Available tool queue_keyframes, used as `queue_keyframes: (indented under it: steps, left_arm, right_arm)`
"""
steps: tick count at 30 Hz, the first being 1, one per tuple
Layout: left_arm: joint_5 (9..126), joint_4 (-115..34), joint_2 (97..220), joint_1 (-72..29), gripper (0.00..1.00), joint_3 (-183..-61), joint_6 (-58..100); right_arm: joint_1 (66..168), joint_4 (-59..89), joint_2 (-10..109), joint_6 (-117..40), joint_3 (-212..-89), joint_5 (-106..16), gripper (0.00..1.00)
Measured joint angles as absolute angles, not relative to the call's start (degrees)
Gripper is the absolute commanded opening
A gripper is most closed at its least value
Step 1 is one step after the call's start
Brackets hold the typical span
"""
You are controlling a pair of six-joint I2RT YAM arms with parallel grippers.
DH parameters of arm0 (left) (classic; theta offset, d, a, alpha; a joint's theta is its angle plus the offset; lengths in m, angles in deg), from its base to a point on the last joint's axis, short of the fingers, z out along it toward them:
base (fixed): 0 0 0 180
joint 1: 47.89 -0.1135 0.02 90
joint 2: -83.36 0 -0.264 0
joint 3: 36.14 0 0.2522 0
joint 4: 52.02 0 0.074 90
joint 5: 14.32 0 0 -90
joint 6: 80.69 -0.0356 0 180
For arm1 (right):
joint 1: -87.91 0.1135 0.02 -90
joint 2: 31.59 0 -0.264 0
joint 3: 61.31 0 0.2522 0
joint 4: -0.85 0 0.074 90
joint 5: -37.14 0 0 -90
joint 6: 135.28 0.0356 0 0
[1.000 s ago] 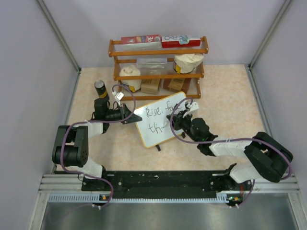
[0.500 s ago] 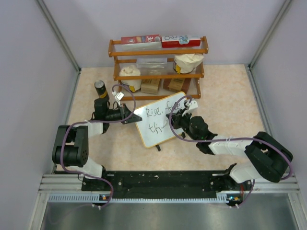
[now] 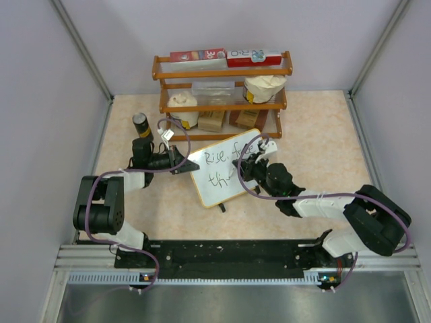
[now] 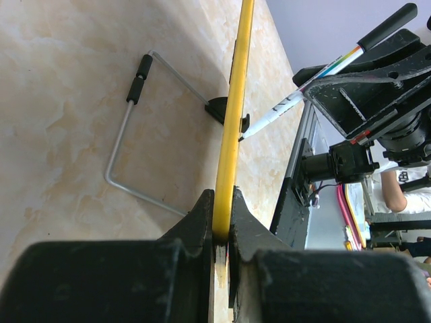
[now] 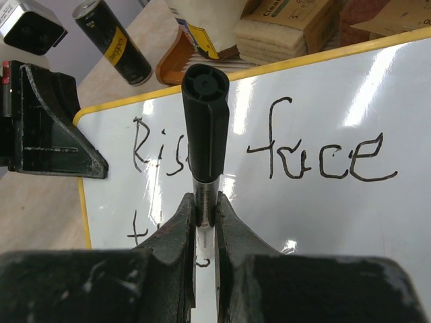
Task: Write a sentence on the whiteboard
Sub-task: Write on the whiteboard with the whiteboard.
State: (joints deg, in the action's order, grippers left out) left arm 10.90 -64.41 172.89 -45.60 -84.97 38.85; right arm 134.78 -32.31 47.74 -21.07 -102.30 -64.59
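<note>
The whiteboard [image 3: 214,192], white with a thin yellowish frame, stands tilted on the table in the top view. Its wire stand [image 4: 128,134] shows in the left wrist view. My left gripper [image 3: 182,162] is shut on the board's left edge [image 4: 229,161]. My right gripper [image 5: 205,208] is shut on a marker [image 5: 205,128] with a black end, held against the board face [image 5: 323,229]. The sentence [image 5: 316,155] reads "Rise, face" on the upper line. A few strokes of a lower line [image 3: 215,180] show, partly hidden behind the marker and fingers.
A wooden shelf rack [image 3: 222,94] with red-and-white boxes, jars and cartons stands just behind the board. A black can with a yellow label [image 3: 141,124] stands left of it, near my left arm. Enclosure walls close in both sides.
My right gripper and marker have barely moved. The left gripper and the board have not moved.
</note>
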Motion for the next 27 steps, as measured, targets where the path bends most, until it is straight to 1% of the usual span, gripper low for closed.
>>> queue_keyframes:
  steps: [19, 27]
  left_arm:
    - [10.88, -64.52, 172.89, -45.60, 0.00, -84.91, 38.89]
    - [10.88, -64.76, 172.89, -45.60, 0.00, -84.75, 39.00]
  right_arm:
    - [134.78, -32.28, 48.00, -20.20, -101.60, -62.29, 0.00]
    - [134.78, -31.74, 47.87, -18.98, -100.96, -63.10, 0.00]
